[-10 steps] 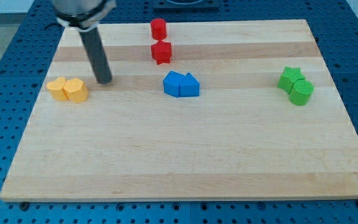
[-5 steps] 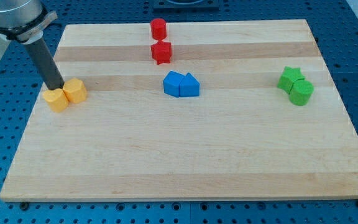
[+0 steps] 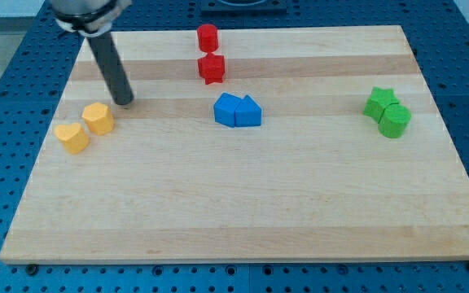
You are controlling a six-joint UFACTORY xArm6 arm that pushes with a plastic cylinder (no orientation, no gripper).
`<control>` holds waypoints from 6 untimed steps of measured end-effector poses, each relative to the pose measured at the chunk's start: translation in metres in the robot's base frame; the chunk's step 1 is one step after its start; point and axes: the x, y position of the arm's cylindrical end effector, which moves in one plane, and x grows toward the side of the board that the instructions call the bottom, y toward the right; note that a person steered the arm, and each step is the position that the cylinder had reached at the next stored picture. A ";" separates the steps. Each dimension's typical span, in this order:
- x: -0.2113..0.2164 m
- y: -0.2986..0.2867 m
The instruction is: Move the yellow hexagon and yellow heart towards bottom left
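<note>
Board (image 3: pixel 243 212) carries our two yellow blocks at its left edge: yellow hexagon (image 3: pixel 98 118) just right of yellow heart (image 3: pixel 72 137), barely apart. We have no jaws; my tip (image 3: pixel 124 101) sits just beyond the hexagon. An off-centre push risks splitting the pair or sliding the heart overboard.

two yellow blocks (image 3: pixel 85 129), two red blocks (image 3: pixel 209 54), two blue blocks (image 3: pixel 238 110), two green blocks (image 3: pixel 387 112)
</note>
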 end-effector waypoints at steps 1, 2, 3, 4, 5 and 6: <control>0.017 -0.010; 0.042 -0.043; 0.058 -0.052; 0.045 -0.052; 0.030 -0.060; 0.043 -0.072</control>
